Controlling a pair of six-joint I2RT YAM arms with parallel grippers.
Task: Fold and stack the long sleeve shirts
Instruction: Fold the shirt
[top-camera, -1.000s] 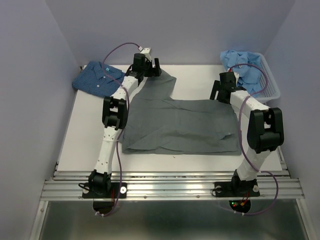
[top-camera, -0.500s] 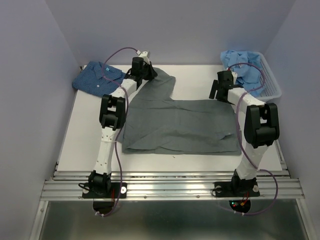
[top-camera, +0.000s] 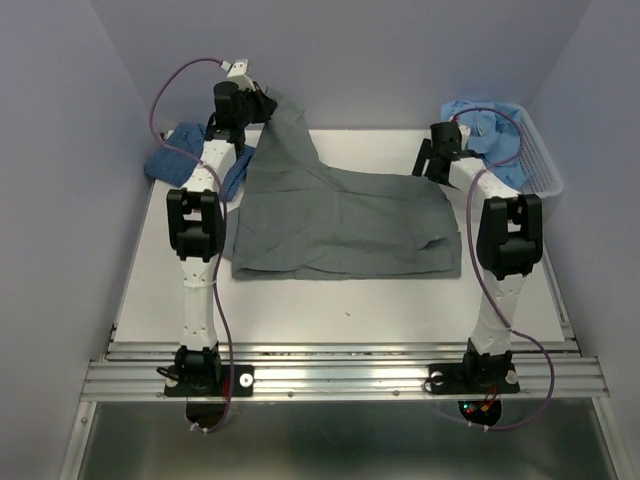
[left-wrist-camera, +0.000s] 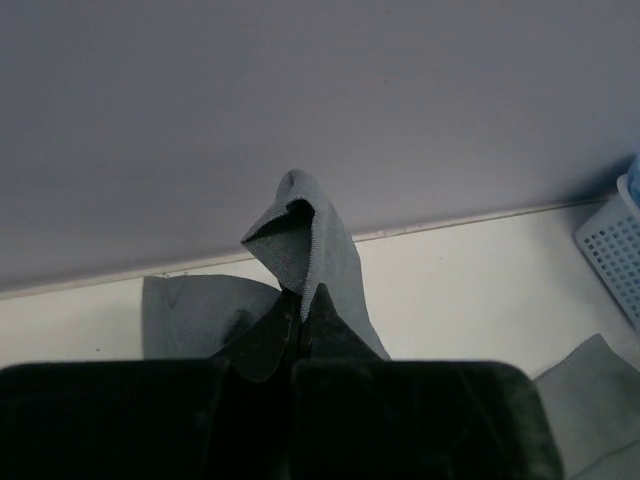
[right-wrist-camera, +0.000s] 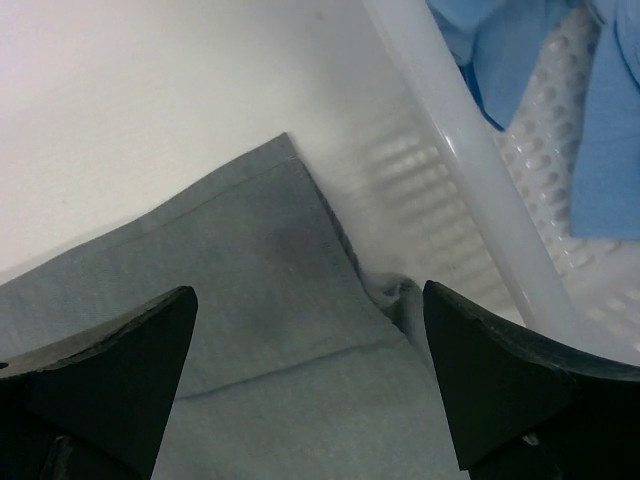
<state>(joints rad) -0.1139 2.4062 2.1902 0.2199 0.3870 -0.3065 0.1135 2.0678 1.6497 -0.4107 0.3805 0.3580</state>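
Two arms reach toward the far edge of the table (top-camera: 390, 305) in the overhead view. The left gripper (top-camera: 264, 103) is clamped on a sleeve of the dark grey shirt (top-camera: 340, 215) and holds it raised near the back wall (top-camera: 380, 50). The rest of that shirt lies spread across the table's middle. The left arm crosses in front of the dark blue shirt (top-camera: 165, 160) at the far left corner and hides part of it. The right gripper (top-camera: 425, 165) hangs over the grey shirt's far right corner, beside the white basket (top-camera: 545, 175) holding the light blue shirts (top-camera: 485, 120). Its jaws cannot be judged from above.

Left wrist view: both fingers are pressed together on a peaked fold of grey cloth, with the wall behind. Only this view shows the pinch itself.

Right wrist view: the jaws stand wide apart, gripping nothing. The grey shirt's corner lies below them, its bunched edge a little short of the basket's wall. Only this view shows the perforated wall close up.
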